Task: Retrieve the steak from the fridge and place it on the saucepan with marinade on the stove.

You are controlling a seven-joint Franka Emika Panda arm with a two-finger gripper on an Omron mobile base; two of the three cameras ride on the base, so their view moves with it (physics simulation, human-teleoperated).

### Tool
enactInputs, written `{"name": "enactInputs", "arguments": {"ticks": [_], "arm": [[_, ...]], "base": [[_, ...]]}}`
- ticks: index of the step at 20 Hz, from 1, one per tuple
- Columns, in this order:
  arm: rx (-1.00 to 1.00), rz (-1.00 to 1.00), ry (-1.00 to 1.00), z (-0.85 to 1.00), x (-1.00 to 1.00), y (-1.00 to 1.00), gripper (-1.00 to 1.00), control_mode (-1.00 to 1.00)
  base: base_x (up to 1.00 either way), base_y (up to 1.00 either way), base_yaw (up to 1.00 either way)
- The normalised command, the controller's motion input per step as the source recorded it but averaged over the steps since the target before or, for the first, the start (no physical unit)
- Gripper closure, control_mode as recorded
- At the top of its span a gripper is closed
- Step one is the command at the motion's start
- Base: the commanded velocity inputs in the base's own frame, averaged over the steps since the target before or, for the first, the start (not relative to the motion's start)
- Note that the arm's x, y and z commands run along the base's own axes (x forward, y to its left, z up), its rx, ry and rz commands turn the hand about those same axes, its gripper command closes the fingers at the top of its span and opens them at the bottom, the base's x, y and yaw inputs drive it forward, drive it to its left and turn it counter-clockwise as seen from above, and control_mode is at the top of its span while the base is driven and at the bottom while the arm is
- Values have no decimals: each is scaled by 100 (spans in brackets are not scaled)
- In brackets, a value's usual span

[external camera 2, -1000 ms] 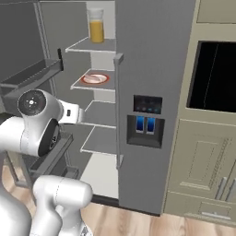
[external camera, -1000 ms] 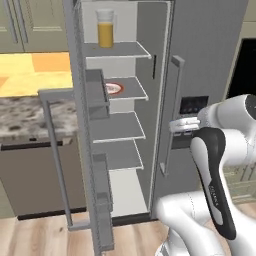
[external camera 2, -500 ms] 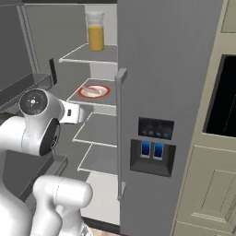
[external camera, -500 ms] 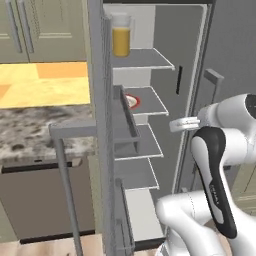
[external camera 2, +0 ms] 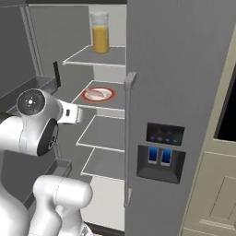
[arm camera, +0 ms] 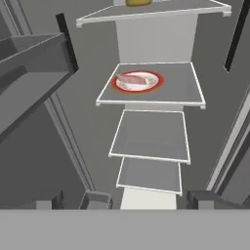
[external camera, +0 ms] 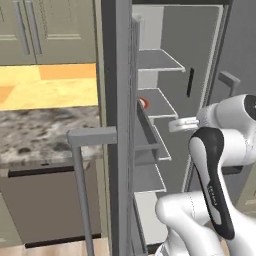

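Observation:
The steak [arm camera: 131,79], a pinkish slab, lies on a round white plate with a red rim [arm camera: 152,86] on the fridge's [external camera 2: 184,69] second shelf [arm camera: 180,88]. From the right base the steak [external camera 2: 96,93] shows on the same plate, left of the shut right door. My gripper [arm camera: 149,200] hangs in front of the open compartment, below and short of the plate. Its fingertips [arm camera: 97,199] stand wide apart with nothing between them. The saucepan, the marinade and the stove are out of view.
A tall jug of orange juice [external camera 2: 100,32] stands on the top shelf. The open left door [external camera: 120,125] with its bins [arm camera: 29,73] stands close on my left. The right door carries a bar handle [external camera 2: 128,138] and a dispenser panel [external camera 2: 160,152]. A granite counter [external camera: 45,130] runs off left.
The whole picture has shifted in both base views: the base has driven closer to the fridge, which now looks larger. The arm keeps its pose and the steak stays on its plate.

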Motion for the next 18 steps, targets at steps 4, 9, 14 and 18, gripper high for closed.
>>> {"name": "enactInputs", "arguments": {"ticks": [4,9,14,18], "arm": [[0,0,0,0,0,0,-100,100],[0,0,0,0,0,0,-100,100],[0,0,0,0,0,0,-100,100],[0,0,0,0,0,0,-100,100]], "base": [[85,0,1],[100,0,3],[93,1,4],[29,0,0]]}}
